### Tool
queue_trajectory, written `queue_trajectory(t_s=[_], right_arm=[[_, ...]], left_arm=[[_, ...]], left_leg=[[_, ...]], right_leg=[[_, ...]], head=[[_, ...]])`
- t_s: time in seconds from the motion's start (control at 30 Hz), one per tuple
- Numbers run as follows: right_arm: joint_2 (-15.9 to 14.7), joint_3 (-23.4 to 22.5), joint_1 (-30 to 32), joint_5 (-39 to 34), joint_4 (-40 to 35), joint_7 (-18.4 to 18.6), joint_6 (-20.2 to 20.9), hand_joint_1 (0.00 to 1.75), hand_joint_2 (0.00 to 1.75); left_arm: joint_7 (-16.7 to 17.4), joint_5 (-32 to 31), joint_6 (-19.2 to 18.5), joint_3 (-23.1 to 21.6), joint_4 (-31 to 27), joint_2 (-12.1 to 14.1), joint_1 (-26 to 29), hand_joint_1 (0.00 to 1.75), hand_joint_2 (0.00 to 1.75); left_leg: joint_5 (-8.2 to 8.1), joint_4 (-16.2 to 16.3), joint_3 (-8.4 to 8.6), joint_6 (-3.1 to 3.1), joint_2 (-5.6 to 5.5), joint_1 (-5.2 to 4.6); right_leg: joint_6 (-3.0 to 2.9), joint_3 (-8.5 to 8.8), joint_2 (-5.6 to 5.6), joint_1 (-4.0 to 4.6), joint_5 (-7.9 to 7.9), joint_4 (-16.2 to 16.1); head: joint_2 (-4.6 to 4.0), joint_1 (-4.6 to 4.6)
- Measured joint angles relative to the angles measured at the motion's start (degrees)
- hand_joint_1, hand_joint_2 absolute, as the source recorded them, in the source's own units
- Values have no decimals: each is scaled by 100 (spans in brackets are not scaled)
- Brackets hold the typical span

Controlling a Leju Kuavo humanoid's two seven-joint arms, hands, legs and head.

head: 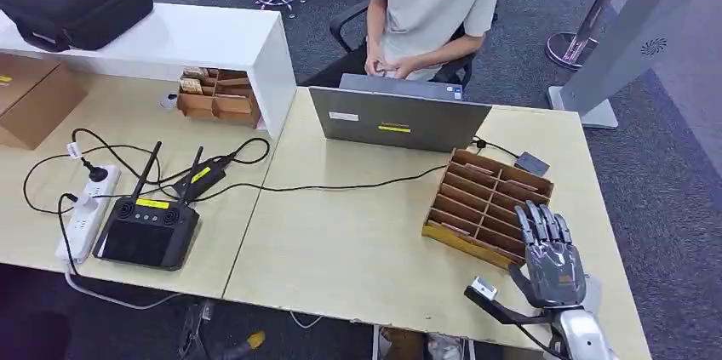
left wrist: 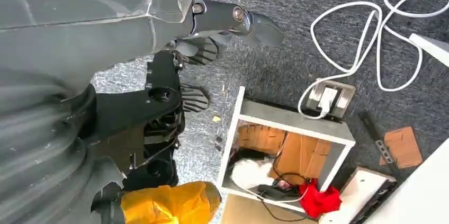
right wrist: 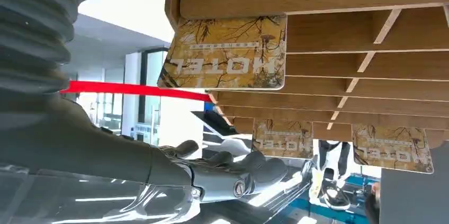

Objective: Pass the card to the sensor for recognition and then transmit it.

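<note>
A slotted wooden card rack (head: 487, 205) lies on the right side of the table. In the right wrist view, cards printed HOTEL stick out of its slots; the nearest card (right wrist: 227, 52) sits in an end slot and two more cards (right wrist: 283, 138) are further along. My right hand (head: 552, 254) hovers at the rack's near right corner with its fingers stretched out and apart, holding nothing, and its thumb (right wrist: 238, 173) is clear of the cards. A small grey box (head: 531, 163) on a cable lies behind the rack. My left hand (left wrist: 164, 75) hangs over the floor and holds nothing.
A person sits behind the grey laptop (head: 396, 117) at the table's far edge. On the left table are a black controller (head: 145, 228), a power strip (head: 85, 211) with cables, a second wooden tray (head: 217, 96), a white shelf (head: 196, 37) and a cardboard box (head: 34, 100).
</note>
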Motion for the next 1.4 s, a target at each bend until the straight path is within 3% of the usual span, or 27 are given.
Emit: queue_trajectory(t_s=[0.73,0.77,1.07,1.1,1.4], right_arm=[[-2,-101,197,26,-173,-4,-24,0,175],[-2,-116,231,26,-203,-4,-26,10,175],[-48,-160,443,105,-505,-4,-26,10,175],[-52,-160,456,103,-527,-2,-26,175,175],[-63,-164,511,98,-623,-4,0,175,175]], left_arm=[[-2,116,-13,-44,0,9,25,0,175],[-2,118,-13,-42,0,9,28,0,175],[-2,131,-31,-46,0,55,53,0,175],[-2,131,-31,-46,0,55,56,0,175],[-2,151,-31,-79,0,57,62,0,175]], left_leg=[[0,0,0,0,0,0],[-1,0,0,0,0,0],[0,0,0,0,0,0],[0,0,0,0,0,0],[-1,0,0,0,0,0]], right_leg=[[0,0,0,0,0,-1],[0,-1,0,0,0,-1],[0,-1,0,0,0,-1],[0,-1,1,0,0,-1],[0,-1,1,0,0,-1]], head=[[0,0],[0,0],[0,0],[0,0],[0,0]])
